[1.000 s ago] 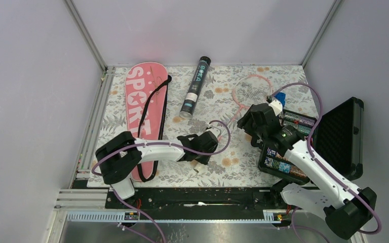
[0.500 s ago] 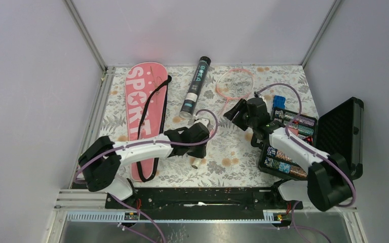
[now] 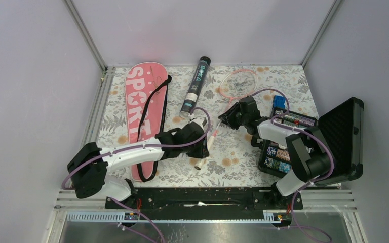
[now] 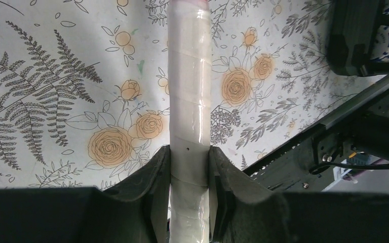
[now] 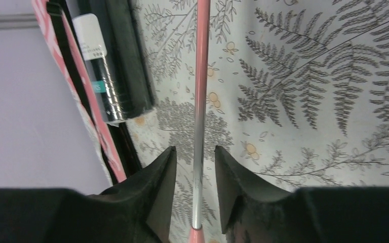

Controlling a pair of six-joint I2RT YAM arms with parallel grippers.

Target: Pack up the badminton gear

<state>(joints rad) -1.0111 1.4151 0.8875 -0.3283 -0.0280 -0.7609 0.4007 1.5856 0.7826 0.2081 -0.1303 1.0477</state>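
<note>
A pink-framed racket is held up above the floral mat, its head [image 3: 238, 83] at the back and its shaft [image 5: 200, 76] running down to a cream handle [image 4: 190, 96]. My left gripper [image 3: 201, 146] [image 4: 190, 157] is shut on that handle, both jaws pressed flat against it. My right gripper [image 3: 229, 119] [image 5: 195, 152] straddles the thin shaft near the handle, open, with a gap on each side. The black tube with teal print [image 3: 195, 88] [image 5: 114, 66] lies beside the long pink SPORT bag [image 3: 144, 109] [image 5: 112, 158] at the left.
An open black case [image 3: 342, 134] holding patterned rolls [image 3: 282, 152] stands at the right, with its corner [image 4: 364, 35] in the left wrist view. A small blue toy [image 3: 279, 101] sits behind it. The table's black front rail [image 4: 334, 147] runs close under the handle.
The racket head has swung left towards the tube. My right arm has reached in over the shaft and its jaws have narrowed. The left gripper has kept its hold on the handle.
</note>
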